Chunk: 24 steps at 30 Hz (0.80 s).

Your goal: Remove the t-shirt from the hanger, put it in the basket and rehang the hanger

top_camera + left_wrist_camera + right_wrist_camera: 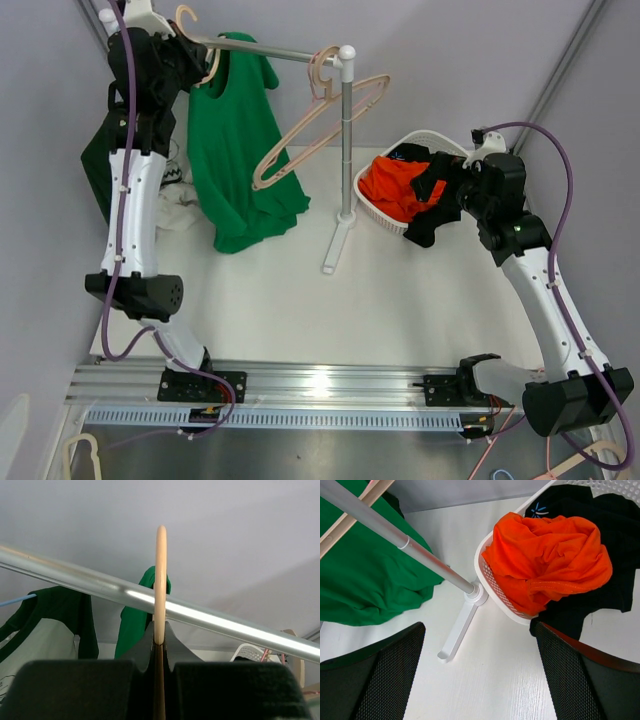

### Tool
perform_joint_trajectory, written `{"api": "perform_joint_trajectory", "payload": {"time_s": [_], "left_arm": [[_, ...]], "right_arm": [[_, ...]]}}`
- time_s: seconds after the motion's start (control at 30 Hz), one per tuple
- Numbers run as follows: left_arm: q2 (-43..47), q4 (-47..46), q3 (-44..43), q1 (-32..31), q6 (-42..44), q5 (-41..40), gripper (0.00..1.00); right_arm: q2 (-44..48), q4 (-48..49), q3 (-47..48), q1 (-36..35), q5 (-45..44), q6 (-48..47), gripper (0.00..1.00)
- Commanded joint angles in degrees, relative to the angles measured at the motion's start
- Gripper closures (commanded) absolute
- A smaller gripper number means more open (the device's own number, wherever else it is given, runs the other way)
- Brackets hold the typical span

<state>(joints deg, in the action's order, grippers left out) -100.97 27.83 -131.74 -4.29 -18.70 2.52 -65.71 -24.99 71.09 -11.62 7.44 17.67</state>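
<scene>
**Hanger hook clamped, t-shirt at the rail**

The left gripper (159, 652) is shut tight on the hook of a hanger (160, 570), which is up off the rail (215, 620). The green t-shirt (240, 150) is hung below the rail's left end, just beside that gripper. The right gripper (480, 680) is held wide open with nothing in it, over the table (470, 525) near a basket (481, 562) of orange and black clothes. 2 bare hangers are hung at the rail's right end.

Open: table (300, 300) near side, wide passage | Centre blocked: rack post (345, 140), foot (333, 245) | Right: basket (425, 138), heaped clothes (395, 188) | Left: green t-shirt (240, 150) hanging under rail (270, 50), empty hangers (337, 534) slanting beside
</scene>
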Motion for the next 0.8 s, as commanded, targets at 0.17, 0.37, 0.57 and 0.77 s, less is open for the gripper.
{"api": "perform_joint_trajectory", "payload": {"time_s": [0.17,0.37,0.57,0.77], "left_arm": [[3.6,0.6,-2.9,-2.3,2.4,-1.2,0.99],[14.9,1.2,8.6,-8.2,1.3,-26.8,0.99],[25.8,-2.8,23.8,-10.8,3.7,-29.3,0.99],[27.5,9.1,22.1,-12.6,1.6,-31.4,0.99]], "right_arm": [[1.6,0.8,0.0,-0.4,1.3,1.3,0.04],[2.8,2.3,0.8,-11.7,-3.7,-5.6,0.04],[4.8,11.2,-0.9,-26.0,1.9,-10.2,0.05],[1.5,20.1,-2.4,-42.8,4.3,-15.6,0.05]]}}
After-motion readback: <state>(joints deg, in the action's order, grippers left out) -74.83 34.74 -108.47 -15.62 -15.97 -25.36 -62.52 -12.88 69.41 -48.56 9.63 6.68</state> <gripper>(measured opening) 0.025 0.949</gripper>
